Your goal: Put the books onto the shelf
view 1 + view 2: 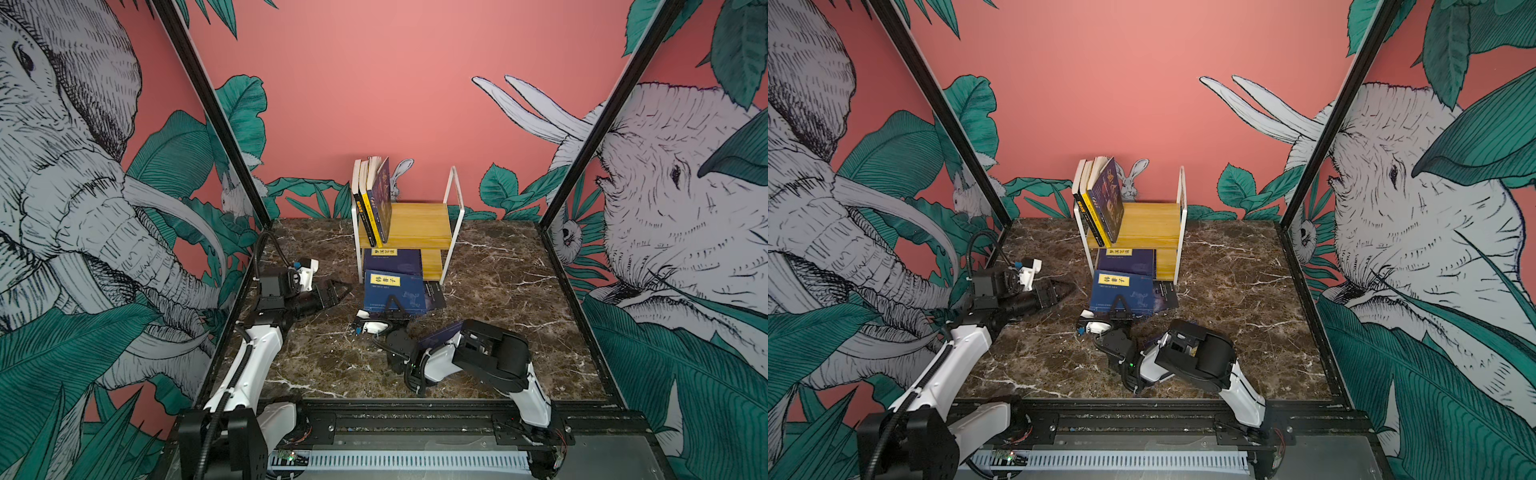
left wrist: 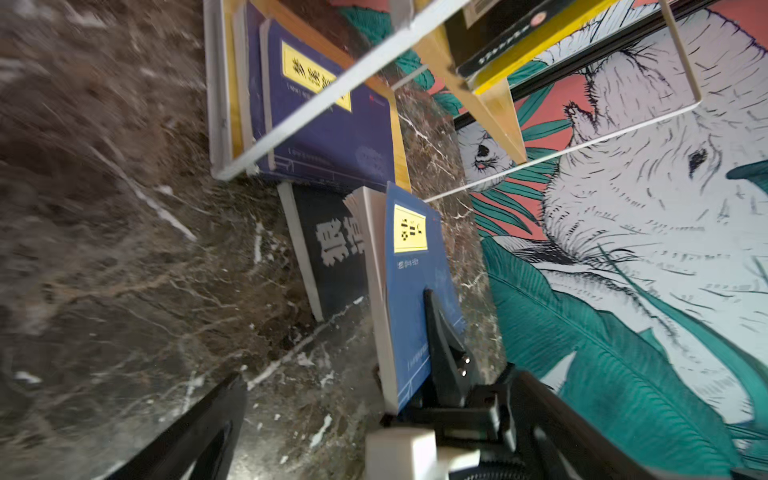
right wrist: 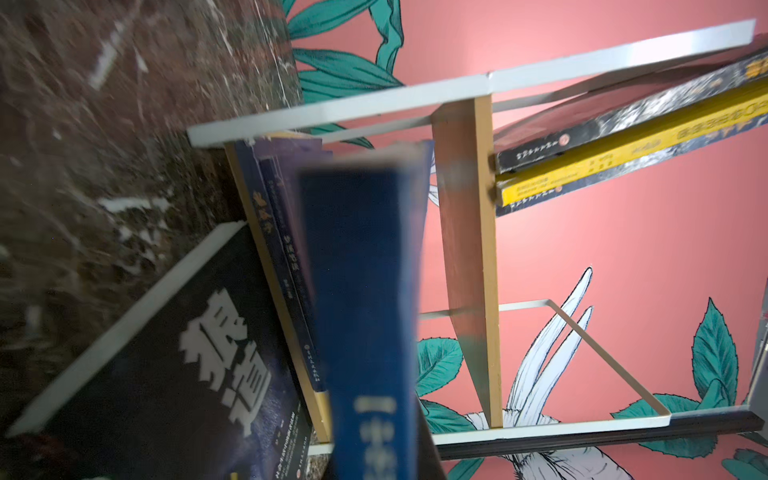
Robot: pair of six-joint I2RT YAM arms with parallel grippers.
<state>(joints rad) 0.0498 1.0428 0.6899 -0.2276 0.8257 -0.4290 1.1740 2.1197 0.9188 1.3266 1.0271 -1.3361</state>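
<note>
Closest to the lens in both top views is the slotted white cable duct (image 1: pixel 399 459) running along the bottom edge. Up from there, around mid-frame, the right gripper (image 1: pixel 392 302) is clamped tight on the near edge of a navy paperback (image 1: pixel 395 289) with a yellow label, one black finger lying across the cover. That paperback overlaps a black book (image 1: pixel 435 293) with white characters, which lies flat on the marble tabletop (image 1: pixel 498 299) just in front of the shelf (image 1: pixel 419 224). Over at left of centre, the left gripper (image 1: pixel 341 294) has its jaws spread wide with nothing in them, pointing toward the held paperback but clear of it. On the shelf's upper board, three books (image 1: pixel 374 195) stand leaning at the left end frame: black spine, yellow spine, dark blue cover. The lower board has a second navy book (image 1: pixel 392 261) lying flat, yellow label up, poking out the front. The right wrist view only gives the held paperback edge-on and blurry.
</note>
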